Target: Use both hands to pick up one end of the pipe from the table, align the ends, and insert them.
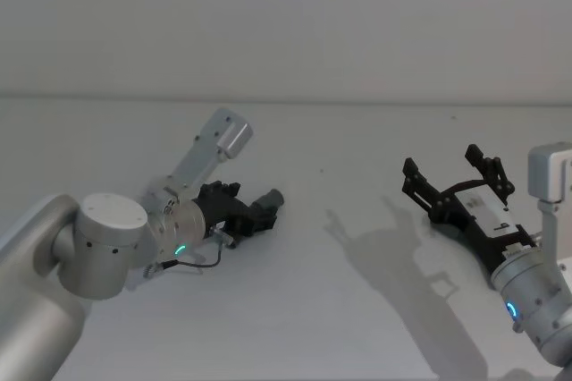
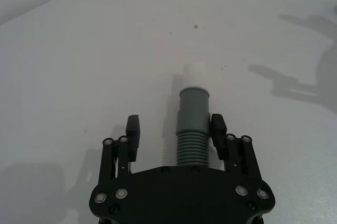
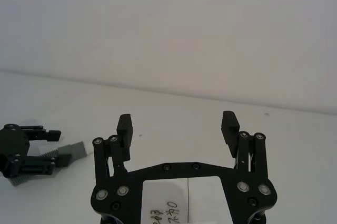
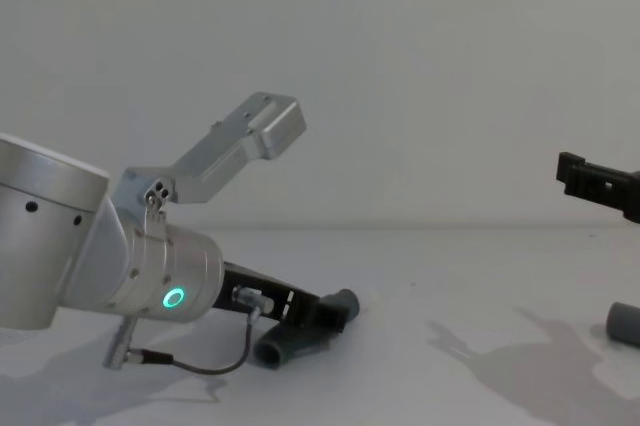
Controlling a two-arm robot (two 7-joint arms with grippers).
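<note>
One pipe (image 2: 192, 129) piece, ribbed dark grey, lies on the table (image 1: 357, 309); its smooth cuff end (image 2: 194, 105) carries a short white tip. My left gripper (image 2: 175, 128) is low over it and open, its jaws on either side of the pipe just behind the cuff; one finger (image 2: 218, 128) is at the pipe's side, the other stands apart. In the head view the left gripper (image 1: 257, 208) and pipe (image 1: 268, 202) are left of centre. My right gripper (image 1: 447, 168) hangs open and holds nothing, raised at the right. A second grey pipe cuff (image 4: 625, 324) shows at the chest view's right edge.
A silver bracket (image 1: 223, 135) on the left wrist sticks up behind the left gripper. A thin black cable (image 4: 200, 364) loops beside the left wrist near the table. Bare table (image 1: 340, 184) lies between the two arms.
</note>
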